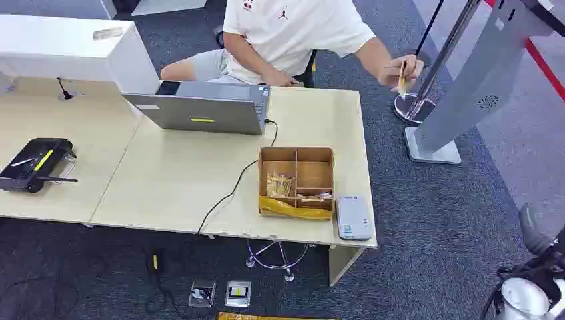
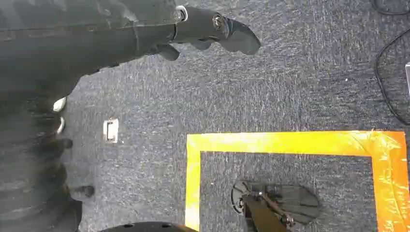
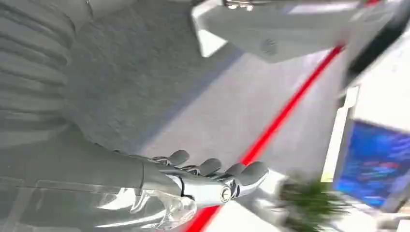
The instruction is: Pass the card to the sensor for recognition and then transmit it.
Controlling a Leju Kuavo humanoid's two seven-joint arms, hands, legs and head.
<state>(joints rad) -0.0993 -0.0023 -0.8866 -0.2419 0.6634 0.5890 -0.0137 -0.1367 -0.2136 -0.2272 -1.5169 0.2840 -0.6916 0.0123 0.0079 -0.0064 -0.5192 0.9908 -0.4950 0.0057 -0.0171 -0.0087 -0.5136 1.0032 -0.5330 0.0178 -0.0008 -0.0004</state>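
Head view, surface left: a black device (image 1: 36, 164) lies near the left edge, well apart from the task items.
Head view, surface centre: a grey laptop (image 1: 203, 107) stands open facing the person; a black cable (image 1: 233, 190) runs from it over the front edge of the surface (image 1: 166, 180).
Head view, surface right: a wooden divided box (image 1: 296, 181) holds yellowish items in its nearer compartments; what they are is too small to tell. A flat grey unit (image 1: 353, 217), possibly the sensor, lies just beside the box at the corner.
Card: a seated person's hand (image 1: 403, 69) holds a slim yellowish card (image 1: 402, 80) out past the right end of the surface, above the carpet.
Room, right: a grey slanted kiosk stand (image 1: 466, 93) rests on dark carpet, with a red line on the floor beyond.
Left hand (image 2: 212, 29): hangs over carpet near yellow floor tape (image 2: 290, 143); nothing held, but fingers mostly hidden, so spread cannot be told.
Right hand (image 3: 208, 179): fingers (image 3: 241, 171) extended, lying close together, holding nothing.
Step in hand: judged as the handover, with the card not yet received.
Next move calls for: raising the right hand to the offered card and closing on its flat faces.
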